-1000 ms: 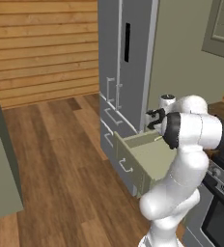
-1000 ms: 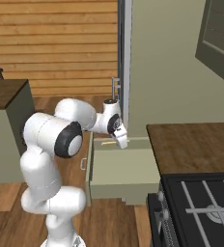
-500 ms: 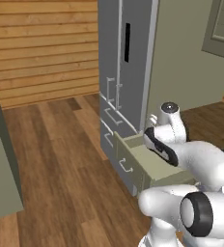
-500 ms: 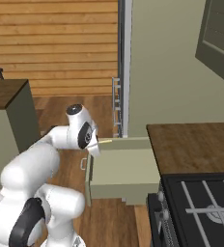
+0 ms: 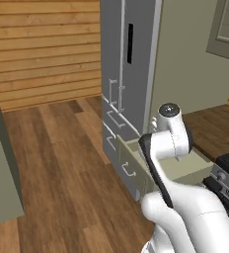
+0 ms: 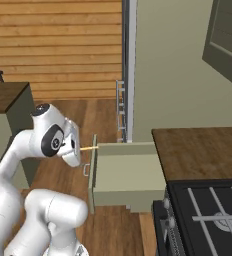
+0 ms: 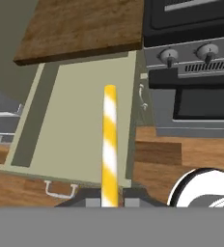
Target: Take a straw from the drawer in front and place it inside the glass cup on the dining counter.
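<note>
Straw (image 7: 109, 144) sits pinched in the closed tool (image 7: 109, 198), lifted above the open drawer (image 7: 80, 125) — its tip pokes out beside the wrist in the right base view. Risk: the thin stick (held only at one end) could twist or slip on a wide swing toward the counter — or miss the cup.

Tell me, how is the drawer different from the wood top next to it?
The drawer is pale beige; the wood top is dark brown planks. The drawer is pulled out and hollow like a box; the wood top is one flat slab. The drawer sits lower; the wood top is above its side. Both are rectangular, side by side near the black stove.
</note>
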Robot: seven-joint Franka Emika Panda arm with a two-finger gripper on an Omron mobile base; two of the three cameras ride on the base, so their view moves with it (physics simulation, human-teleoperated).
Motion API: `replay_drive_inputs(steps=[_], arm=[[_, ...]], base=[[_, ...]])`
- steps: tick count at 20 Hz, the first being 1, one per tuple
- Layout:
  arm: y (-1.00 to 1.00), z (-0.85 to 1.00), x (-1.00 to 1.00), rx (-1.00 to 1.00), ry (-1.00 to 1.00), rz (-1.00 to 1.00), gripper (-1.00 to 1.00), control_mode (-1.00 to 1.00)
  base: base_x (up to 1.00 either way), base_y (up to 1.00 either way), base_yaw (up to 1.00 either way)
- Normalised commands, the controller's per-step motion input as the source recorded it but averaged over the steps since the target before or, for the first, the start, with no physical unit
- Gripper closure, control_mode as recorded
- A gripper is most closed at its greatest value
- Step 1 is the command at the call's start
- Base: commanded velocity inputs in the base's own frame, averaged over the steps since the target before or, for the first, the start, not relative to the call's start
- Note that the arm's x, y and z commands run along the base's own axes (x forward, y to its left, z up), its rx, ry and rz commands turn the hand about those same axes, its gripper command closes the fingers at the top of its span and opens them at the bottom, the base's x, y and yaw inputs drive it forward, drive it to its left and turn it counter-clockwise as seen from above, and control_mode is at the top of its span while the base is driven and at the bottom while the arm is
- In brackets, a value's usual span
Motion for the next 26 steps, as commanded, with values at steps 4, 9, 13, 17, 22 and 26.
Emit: replay_drive_inputs(steps=[4, 9, 13, 17, 22, 26], arm=[[0.58, 0.18, -0.55, 0.08, 0.11, 0.01, 1.00, -1.00], [0.00, -0.49, -0.06, 0.46, -0.01, 0.07, 1.00, -1.00], [0.00, -0.32, 0.00, 0.29, -0.16, 0.00, 1.00, -1.00], [0.00, -0.01, 0.00, 0.12, -0.14, -0.01, 1.00, -1.00], [0.03, 0.00, -0.03, 0.02, -0.02, -0.01, 1.00, 1.00], [0.00, 0.00, 0.00, 0.00, 0.00, 0.00, 1.00, 1.00]], base=[[0.00, 0.00, 0.00], [0.00, 0.00, 0.00], [0.00, 0.00, 0.00], [0.00, 0.00, 0.00], [-0.36, 0.32, -0.02], [-0.36, 0.61, 0.00]])
